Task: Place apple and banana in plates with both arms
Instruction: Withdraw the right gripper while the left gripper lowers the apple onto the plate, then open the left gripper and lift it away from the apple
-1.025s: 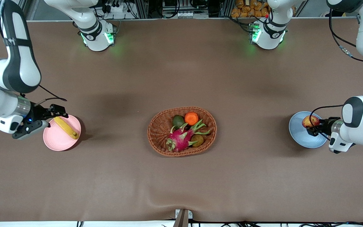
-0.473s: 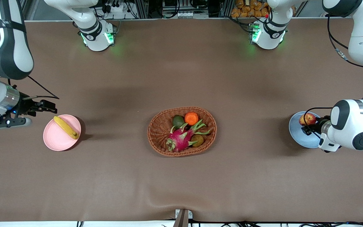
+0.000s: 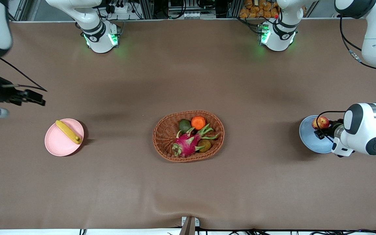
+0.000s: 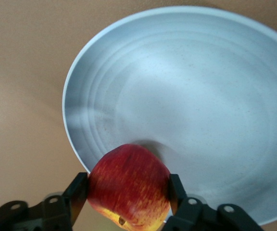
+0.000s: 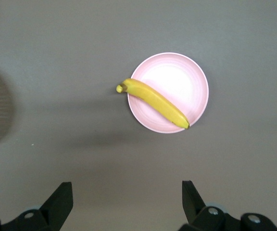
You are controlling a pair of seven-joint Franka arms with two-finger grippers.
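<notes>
The yellow banana [image 3: 68,132] lies across the pale pink plate [image 3: 59,145] toward the right arm's end of the table, one tip sticking out over the rim. It also shows in the right wrist view [image 5: 153,103] on the pink plate [image 5: 189,77]. My right gripper [image 3: 39,99] [image 5: 126,202] is open and empty, up in the air over bare table beside that plate. My left gripper [image 3: 321,131] [image 4: 129,192] is shut on the red apple [image 3: 320,122] [image 4: 129,185] and holds it over the rim of the light blue plate [image 3: 310,140] [image 4: 201,96].
An oval wicker basket [image 3: 163,143] stands mid-table with a pink dragon fruit [image 3: 186,144], an orange [image 3: 198,122], an avocado [image 3: 184,125] and a brown fruit. Both arm bases stand along the table edge farthest from the front camera.
My right gripper has drawn up and away from the pink plate, toward the arms' bases; the banana stays on the plate. My left gripper with the apple has shifted only slightly.
</notes>
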